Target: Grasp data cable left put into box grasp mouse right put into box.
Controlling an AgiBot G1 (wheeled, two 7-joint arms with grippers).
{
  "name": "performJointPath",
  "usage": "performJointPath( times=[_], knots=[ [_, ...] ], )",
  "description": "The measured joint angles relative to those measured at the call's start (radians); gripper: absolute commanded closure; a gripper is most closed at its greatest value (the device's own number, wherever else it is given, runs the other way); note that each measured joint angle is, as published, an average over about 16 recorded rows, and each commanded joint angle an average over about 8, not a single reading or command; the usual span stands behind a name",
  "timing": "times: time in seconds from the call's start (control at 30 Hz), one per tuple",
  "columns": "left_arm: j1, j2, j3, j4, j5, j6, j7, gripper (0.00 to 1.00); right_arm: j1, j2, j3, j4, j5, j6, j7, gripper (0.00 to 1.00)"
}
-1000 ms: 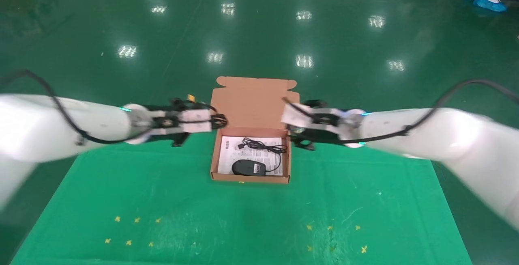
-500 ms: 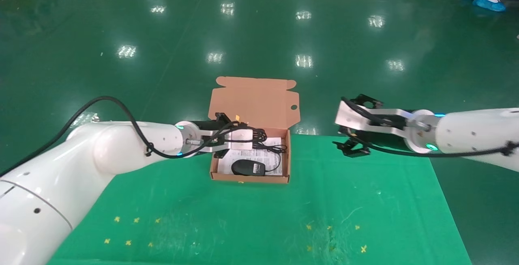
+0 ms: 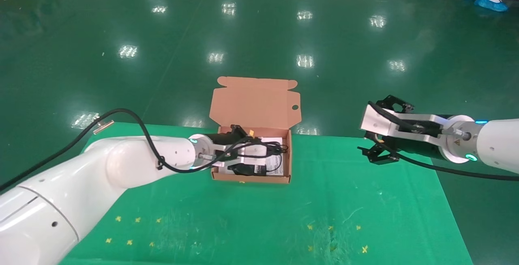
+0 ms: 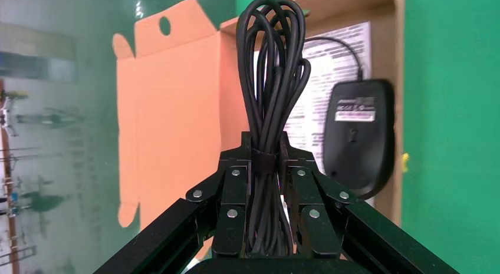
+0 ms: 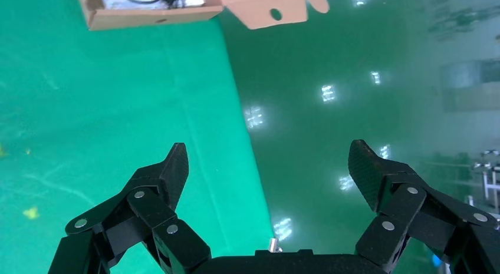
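Note:
The box [image 3: 251,179] stands open at the table's far middle, with its lid [image 3: 255,102] upright. My left gripper [image 3: 265,151] is above it, shut on the looped black data cable [image 3: 277,148]. In the left wrist view the cable bundle [image 4: 272,79] stands up between the shut fingers of that gripper [image 4: 263,147], over the white sheet [image 4: 330,62]. The mouse [image 4: 358,138] lies in the box below the gripper and is partly hidden in the head view [image 3: 248,169]. My right gripper [image 3: 377,131] is open and empty to the right of the box, also seen in the right wrist view [image 5: 268,162].
The green mat [image 3: 259,224] covers the table, with small yellow marks near the front. The right gripper hangs over the mat's far right edge [image 5: 236,109], beyond which is shiny green floor. The box shows far off in the right wrist view [image 5: 147,15].
My left gripper has carried the cable from the box's left side down to above the box. My right arm has drawn back to the right, away from the box.

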Motion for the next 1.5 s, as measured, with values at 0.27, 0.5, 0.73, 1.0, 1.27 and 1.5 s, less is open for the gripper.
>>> performJointPath(
  times=[0.27,0.5,0.73,1.0,1.27,1.5],
  knots=[
    [-0.006,-0.001,0.027,0.009,-0.023,-0.013,-0.005,0.0,0.007,0.013,-0.004,0.027,-0.038,-0.007,0.034,0.0],
    [-0.011,-0.022,0.021,-0.019,-0.035,-0.008,-0.011,0.0,0.007,0.009,-0.004,0.021,-0.034,-0.008,0.029,0.0],
    [-0.042,-0.065,-0.007,-0.071,-0.072,-0.001,-0.034,0.0,0.029,0.007,0.004,0.018,-0.044,-0.005,0.014,0.0],
    [-0.103,-0.12,-0.059,-0.12,-0.116,-0.016,-0.085,0.0,0.116,-0.013,0.006,0.025,-0.097,-0.061,-0.052,0.0],
    [-0.115,-0.174,-0.121,-0.16,-0.175,0.008,-0.129,0.0,0.187,-0.046,0.014,0.034,-0.126,-0.174,-0.141,0.0],
    [-0.064,-0.234,-0.193,-0.21,-0.267,0.1,-0.149,0.0,0.142,-0.052,0.097,0.033,-0.054,-0.27,-0.196,0.0]
  ],
)
